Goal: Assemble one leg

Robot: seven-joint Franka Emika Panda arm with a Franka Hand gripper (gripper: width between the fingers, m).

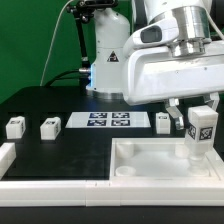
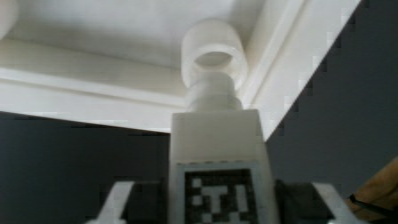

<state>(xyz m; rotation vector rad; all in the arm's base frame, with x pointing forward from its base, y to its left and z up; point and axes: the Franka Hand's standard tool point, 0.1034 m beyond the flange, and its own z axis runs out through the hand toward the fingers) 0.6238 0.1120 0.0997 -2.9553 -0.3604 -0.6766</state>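
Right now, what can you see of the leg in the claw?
The leg is a small white, plastic-looking block with a black-and-white marker tag on each of two faces. It narrows in steps to a round tip. It is held upright, tip down, the claw shut on its tagged end, over a corner of the white raised-rim panel. Whether the tip touches the panel cannot be told.

We can read no words or numbers. We see only black-and-white square marker tags: two on the raised leg (image 1: 202, 128) (image 2: 221, 150), one on each of the other legs (image 1: 15, 127) (image 1: 49, 127) (image 1: 163, 122), and several on the marker board (image 1: 108, 121). A dark mark on the arm (image 1: 105, 45) is too small to read.
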